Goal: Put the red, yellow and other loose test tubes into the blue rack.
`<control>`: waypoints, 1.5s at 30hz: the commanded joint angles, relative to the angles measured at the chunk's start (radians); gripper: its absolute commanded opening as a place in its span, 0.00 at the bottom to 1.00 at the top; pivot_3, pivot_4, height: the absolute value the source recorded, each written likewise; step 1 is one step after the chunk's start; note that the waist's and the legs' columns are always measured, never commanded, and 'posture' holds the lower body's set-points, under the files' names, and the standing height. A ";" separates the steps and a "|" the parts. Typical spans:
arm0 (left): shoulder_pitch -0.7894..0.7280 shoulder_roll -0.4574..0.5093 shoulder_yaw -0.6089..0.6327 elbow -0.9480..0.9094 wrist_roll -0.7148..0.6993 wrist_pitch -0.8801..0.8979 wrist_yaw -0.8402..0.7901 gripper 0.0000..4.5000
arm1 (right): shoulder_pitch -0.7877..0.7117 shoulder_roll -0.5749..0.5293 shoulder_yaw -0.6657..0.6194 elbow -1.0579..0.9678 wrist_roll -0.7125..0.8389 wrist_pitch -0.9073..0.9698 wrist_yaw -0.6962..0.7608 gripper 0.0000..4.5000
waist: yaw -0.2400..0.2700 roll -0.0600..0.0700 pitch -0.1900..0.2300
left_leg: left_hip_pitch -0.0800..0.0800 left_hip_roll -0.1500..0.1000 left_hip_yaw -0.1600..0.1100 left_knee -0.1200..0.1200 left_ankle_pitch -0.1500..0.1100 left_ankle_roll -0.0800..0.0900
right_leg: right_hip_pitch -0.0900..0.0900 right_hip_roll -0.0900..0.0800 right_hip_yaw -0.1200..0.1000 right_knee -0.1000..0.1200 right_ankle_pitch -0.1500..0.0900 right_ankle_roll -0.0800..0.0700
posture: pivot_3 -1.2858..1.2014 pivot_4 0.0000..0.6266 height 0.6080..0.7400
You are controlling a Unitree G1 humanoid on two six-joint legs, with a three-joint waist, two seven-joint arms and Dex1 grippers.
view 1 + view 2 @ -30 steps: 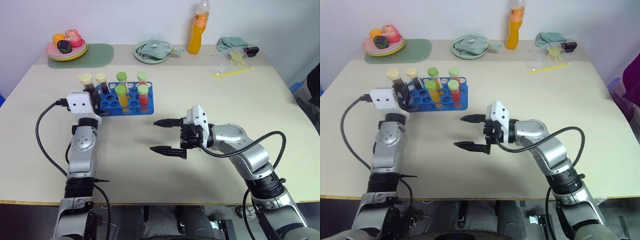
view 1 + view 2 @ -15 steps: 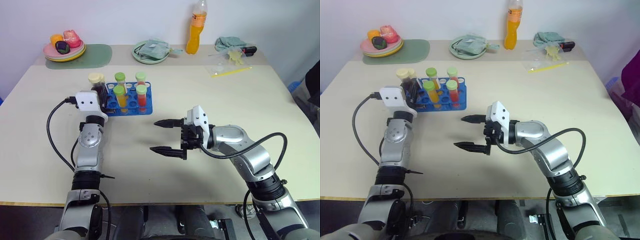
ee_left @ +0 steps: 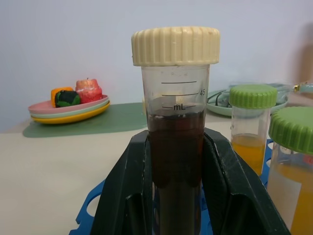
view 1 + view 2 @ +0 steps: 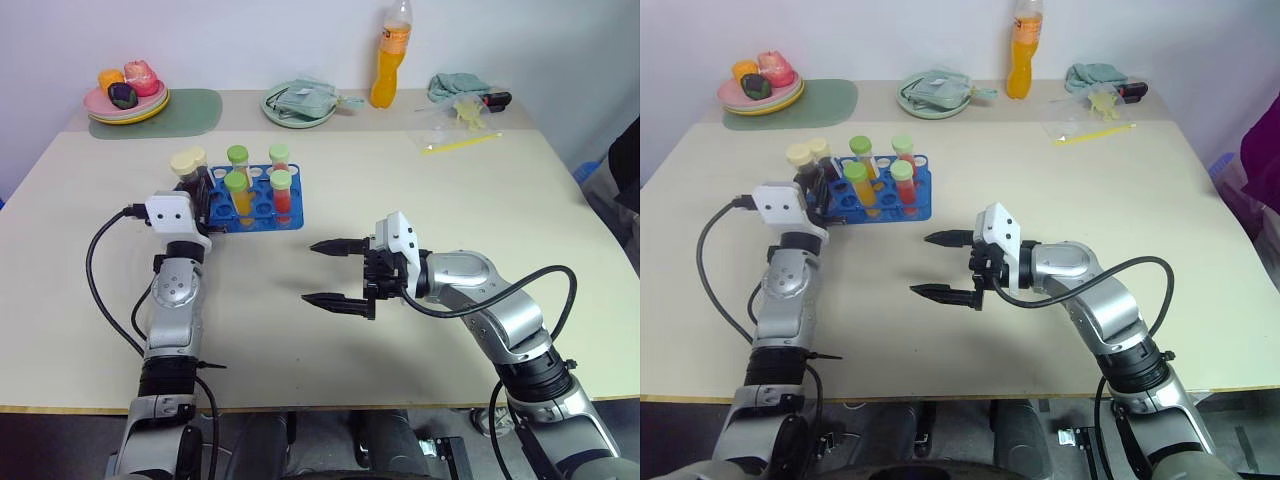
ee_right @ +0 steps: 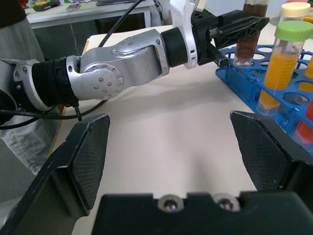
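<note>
The blue rack stands on the table at the centre left. It holds green-capped tubes, some with yellow liquid and some with red liquid, and a cream-capped tube. My left gripper is shut on a cream-capped tube of dark brown liquid, held upright at the rack's left end. Whether its foot sits in a hole I cannot tell. My right gripper hangs open and empty over bare table to the right of the rack, pointing toward it.
Along the far edge are a plate of toy fruit on a green mat, a green dish with a cloth, an orange bottle and a cloth with small items. A yellow strip lies at the back right.
The whole picture has shifted a little. My left gripper has moved a little to the right and my right gripper keeps its place; the left stays shut on the dark tube and the right stays open.
</note>
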 commanded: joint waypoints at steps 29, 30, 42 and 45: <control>-0.031 -0.028 0.022 0.056 -0.014 -0.006 0.005 0.20 | 0.003 -0.009 -0.023 -0.046 0.014 -0.008 -0.003 0.97 | 0.000 0.000 0.000 | 0.000 0.000 0.000 0.000 0.000 0.000 | 0.000 0.000 0.000 0.000 0.000 0.000 | 0.52 0.24 0.92; -0.035 -0.030 0.022 0.059 -0.014 -0.004 0.005 0.20 | 0.002 -0.009 -0.022 -0.045 0.014 -0.008 -0.003 0.97 | 0.000 0.000 0.000 | 0.000 0.000 0.000 0.000 0.000 0.000 | 0.000 0.000 0.000 0.000 0.000 0.000 | 0.52 0.24 0.92; 0.046 0.002 0.058 -0.103 -0.056 0.061 -0.022 0.83 | -0.005 -0.028 -0.060 -0.029 0.014 -0.019 -0.001 0.97 | -0.005 0.000 0.000 | 0.000 0.000 0.000 0.000 0.000 0.000 | 0.000 0.000 0.000 0.000 0.000 0.000 | 0.52 0.24 0.92; 0.158 0.058 0.107 -0.286 -0.130 0.153 -0.080 0.83 | -0.010 -0.067 -0.134 0.013 0.033 -0.016 0.007 0.97 | -0.007 0.000 0.000 | 0.000 0.000 0.000 -0.001 0.000 0.000 | 0.000 0.000 0.000 -0.001 0.000 0.000 | 0.52 0.24 0.92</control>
